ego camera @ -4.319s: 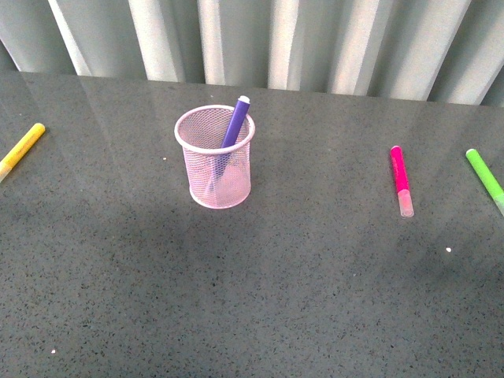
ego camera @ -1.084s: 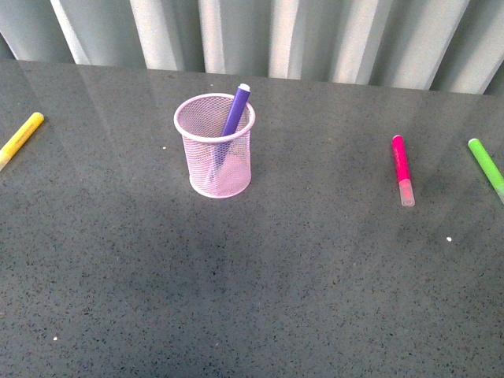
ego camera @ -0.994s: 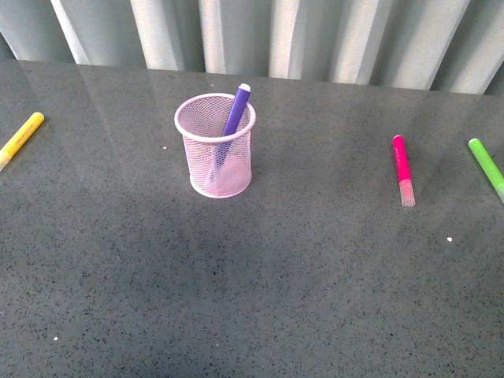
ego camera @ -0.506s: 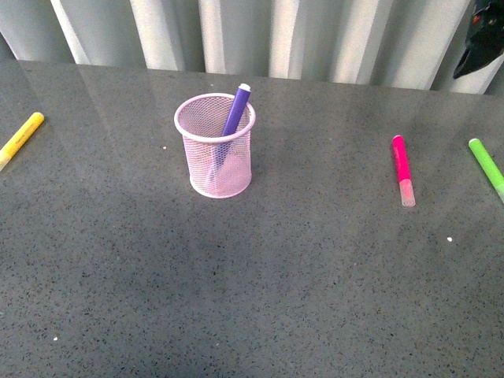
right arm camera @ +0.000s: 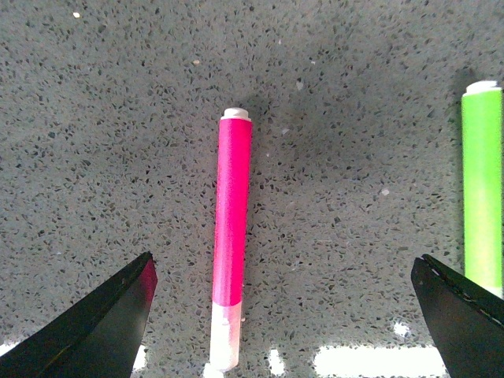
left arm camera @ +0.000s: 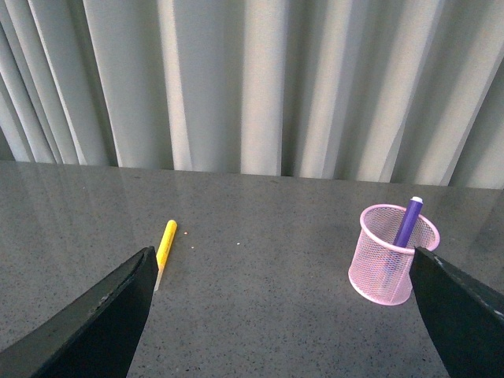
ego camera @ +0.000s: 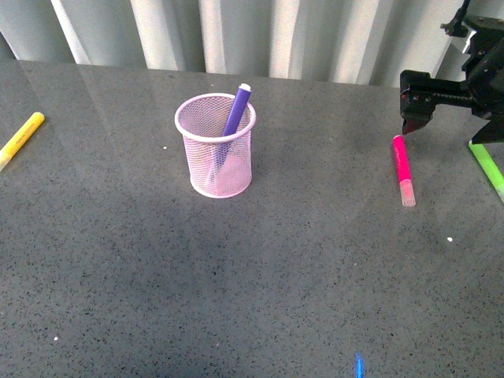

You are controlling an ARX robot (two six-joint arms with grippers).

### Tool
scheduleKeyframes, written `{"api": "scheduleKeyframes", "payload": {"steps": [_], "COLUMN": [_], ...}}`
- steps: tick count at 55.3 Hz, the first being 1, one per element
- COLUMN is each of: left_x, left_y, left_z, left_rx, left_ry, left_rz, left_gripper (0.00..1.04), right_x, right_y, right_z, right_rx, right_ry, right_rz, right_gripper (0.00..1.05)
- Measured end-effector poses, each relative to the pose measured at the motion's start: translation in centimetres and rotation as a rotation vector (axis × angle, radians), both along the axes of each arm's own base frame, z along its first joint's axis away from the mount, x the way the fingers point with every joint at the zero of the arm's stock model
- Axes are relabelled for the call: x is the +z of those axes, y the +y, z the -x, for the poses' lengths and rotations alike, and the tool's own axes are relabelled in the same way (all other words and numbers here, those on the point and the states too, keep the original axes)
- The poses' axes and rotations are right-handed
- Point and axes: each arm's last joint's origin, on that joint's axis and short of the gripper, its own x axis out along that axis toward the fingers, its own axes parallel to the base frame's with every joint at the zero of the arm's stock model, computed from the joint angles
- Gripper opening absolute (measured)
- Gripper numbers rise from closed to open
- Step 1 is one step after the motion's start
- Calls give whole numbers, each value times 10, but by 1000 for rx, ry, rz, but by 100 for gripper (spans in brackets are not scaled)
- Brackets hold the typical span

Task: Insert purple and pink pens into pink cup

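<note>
right fingers: spread wide. From the wrist cam I see one black finger on each side and the pink pen on the desk in the gap, touching neither.
right arm from the front cam: it sits at the far right, and one finger tip hangs just over the far end of the pink pen. I can't tell how high off the desk it is.
pink pen: it's lying flat on the right side of the desk with its pale cap toward me, well apart from the cup.
purple pen: it's in the cup, leaning, with its white end poking out over the rim.
cup: pink mesh, upright, left of centre and toward the back of the desk.
left fingers: also spread wide and gripping nothing. That wrist cam looks out over the desk at the cup and the yellow marker.
yellow marker: flat at the far left edge.
green marker: flat just right of the pink pen, partly under the right arm.
background: grey curtain behind the desk.
</note>
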Motion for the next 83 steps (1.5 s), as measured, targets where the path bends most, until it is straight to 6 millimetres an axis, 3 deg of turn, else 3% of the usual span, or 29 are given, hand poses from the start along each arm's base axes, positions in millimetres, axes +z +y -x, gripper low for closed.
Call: {"api": "scheduleKeyframes", "payload": {"steps": [28,49,70,83], "left_x": [0,0,0,0], "left_y": [0,0,0,0], "left_z": [0,0,0,0], "left_rx": [0,0,0,0], "left_ry": [0,0,0,0], "left_rz": [0,0,0,0], "left_gripper": [98,98,98,98], "right_x": [-18,-44,-49,-51], "right_y": [10,14,23,24], "right_z": [-30,-33,-40,-43], "right_rx": [-11,-7,4,5], "right_ry": [11,63,66,67], "right_rz": [11,28,33,34], "right_gripper": [98,98,98,66]}}
